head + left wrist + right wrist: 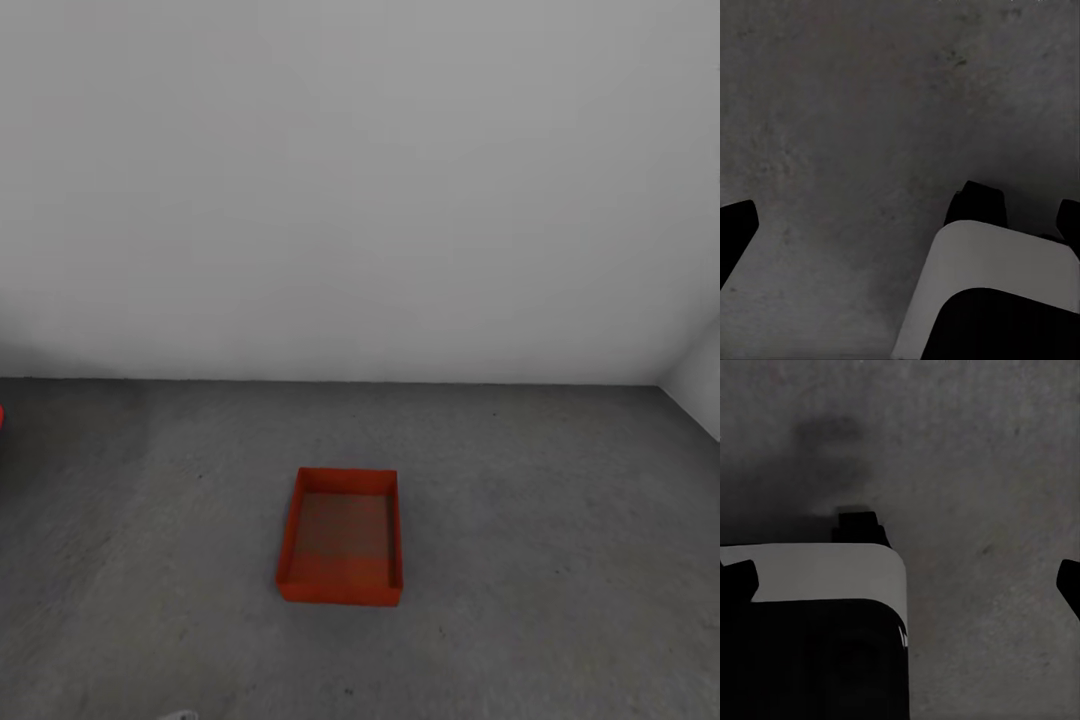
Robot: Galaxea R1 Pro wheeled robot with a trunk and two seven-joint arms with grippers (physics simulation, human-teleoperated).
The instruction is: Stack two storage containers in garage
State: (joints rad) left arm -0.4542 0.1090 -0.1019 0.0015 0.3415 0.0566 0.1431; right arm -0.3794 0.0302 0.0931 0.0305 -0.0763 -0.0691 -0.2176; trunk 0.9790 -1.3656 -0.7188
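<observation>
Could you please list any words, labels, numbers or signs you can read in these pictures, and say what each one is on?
There is no readable text.
The orange-red storage container has plain walls without a label.
The white-grey wall and the concrete floor carry no signs or markings, only mottled texture.
Both wrist views show dark floor and unmarked robot parts.

Left wrist camera aimed down at dark concrete floor [862, 112]

The robot's white and black base [997, 300] is seen low, and dark fingertips [736, 225] are spread to the frame edges
</observation>
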